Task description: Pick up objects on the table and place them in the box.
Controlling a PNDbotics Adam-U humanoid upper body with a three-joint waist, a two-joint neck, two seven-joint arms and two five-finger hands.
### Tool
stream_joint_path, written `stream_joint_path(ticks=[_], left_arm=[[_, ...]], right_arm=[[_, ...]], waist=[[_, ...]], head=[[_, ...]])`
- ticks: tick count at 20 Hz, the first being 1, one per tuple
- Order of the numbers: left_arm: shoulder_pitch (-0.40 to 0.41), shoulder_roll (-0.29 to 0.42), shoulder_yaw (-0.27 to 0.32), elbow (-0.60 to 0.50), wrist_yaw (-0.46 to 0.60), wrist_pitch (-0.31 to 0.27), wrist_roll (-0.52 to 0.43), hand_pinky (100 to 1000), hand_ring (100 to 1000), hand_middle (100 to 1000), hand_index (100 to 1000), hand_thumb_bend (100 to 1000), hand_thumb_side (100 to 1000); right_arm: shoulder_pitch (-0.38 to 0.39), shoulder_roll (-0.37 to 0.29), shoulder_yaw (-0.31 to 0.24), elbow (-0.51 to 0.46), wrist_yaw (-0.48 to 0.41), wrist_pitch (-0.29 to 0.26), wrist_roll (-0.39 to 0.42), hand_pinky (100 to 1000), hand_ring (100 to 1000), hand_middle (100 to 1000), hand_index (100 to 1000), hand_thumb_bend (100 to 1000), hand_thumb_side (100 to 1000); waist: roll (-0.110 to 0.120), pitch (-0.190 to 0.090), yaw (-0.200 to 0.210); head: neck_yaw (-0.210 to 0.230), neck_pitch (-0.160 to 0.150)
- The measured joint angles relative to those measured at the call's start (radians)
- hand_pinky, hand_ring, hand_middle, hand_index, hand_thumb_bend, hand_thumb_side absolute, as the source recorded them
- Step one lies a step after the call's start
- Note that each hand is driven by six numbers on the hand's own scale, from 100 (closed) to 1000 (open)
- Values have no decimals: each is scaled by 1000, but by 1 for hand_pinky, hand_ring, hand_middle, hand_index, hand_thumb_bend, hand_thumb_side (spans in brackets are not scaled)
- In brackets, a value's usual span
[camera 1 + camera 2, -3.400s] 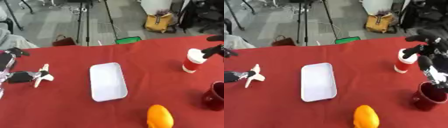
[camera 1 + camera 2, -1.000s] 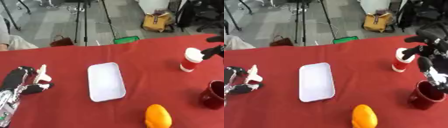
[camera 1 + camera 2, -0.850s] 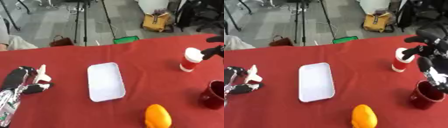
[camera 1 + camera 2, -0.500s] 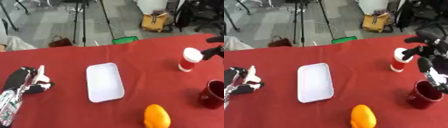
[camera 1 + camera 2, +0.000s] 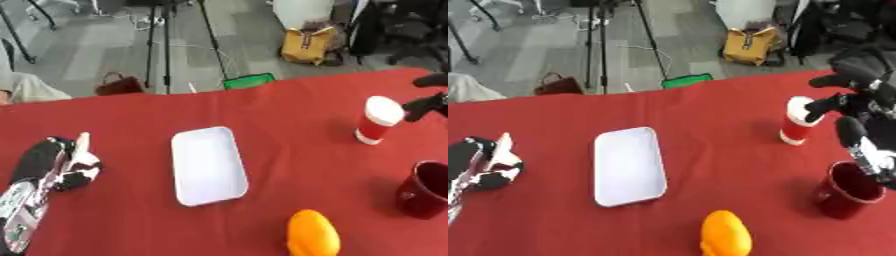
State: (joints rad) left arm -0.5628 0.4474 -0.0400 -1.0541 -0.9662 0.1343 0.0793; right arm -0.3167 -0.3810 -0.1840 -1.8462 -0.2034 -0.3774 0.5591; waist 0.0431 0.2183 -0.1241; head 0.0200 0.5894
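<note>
Left hand grips a small white object at the table's left edge.
Nearest, an orange object; then the left hand curled around the white object; white tray mid-table; dark red mug; right hand, fingers relaxed, beside the red-and-white cup.

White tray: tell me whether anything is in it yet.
Empty. The white tray shows only its bare inside; the other things sit on the red cloth around it.

Landmark: white tray, lying flat at the centre of the red surface. Left of the tray, open cloth extends to the left hand. Right of it stand a red-and-white cup and dark red mug; an orange object lies at the near right.
</note>
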Motion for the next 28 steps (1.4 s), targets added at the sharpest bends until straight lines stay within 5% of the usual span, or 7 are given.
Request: stream_joint_path(ticks=[1,2,4,6,8,22,28], left_arm=[[0,0,0,0,3,-1,1,563,624,453,588,401,381],[0,0,0,0,6,-1,1,561,619,438,571,267,324],[-2,0,-1,-1,15,-1,2,558,616,430,562,225,310],[-2,0,-4,-7,28,-2,2,556,617,425,557,185,370],[-2,0,-6,-13,43,-3,2,556,617,423,556,188,300],[-1,0,-36,-171,241,-10,-71,562,634,385,526,119,293],[-5,8,-94,-259,377,-35,-179,567,647,376,522,116,309]], right_arm=[[0,0,0,0,0,0,0,748,604,814,974,159,463],[0,0,0,0,0,0,0,748,604,814,974,159,463],[0,0,0,0,0,-1,1,748,604,814,974,160,463],[0,0,0,1,0,-1,1,748,604,814,974,160,463],[0,0,0,2,0,-1,1,748,604,814,974,160,463],[0,7,0,5,0,0,3,748,604,814,973,165,462],[-1,7,0,5,0,1,3,748,603,814,973,167,462]], waist=[[0,0,0],[0,0,0],[-1,0,0],[-1,0,0],[-1,0,0],[-2,0,3],[-2,0,2]], head=[[0,0],[0,0],[0,0],[0,0],[0,0],[0,-1],[0,-1]])
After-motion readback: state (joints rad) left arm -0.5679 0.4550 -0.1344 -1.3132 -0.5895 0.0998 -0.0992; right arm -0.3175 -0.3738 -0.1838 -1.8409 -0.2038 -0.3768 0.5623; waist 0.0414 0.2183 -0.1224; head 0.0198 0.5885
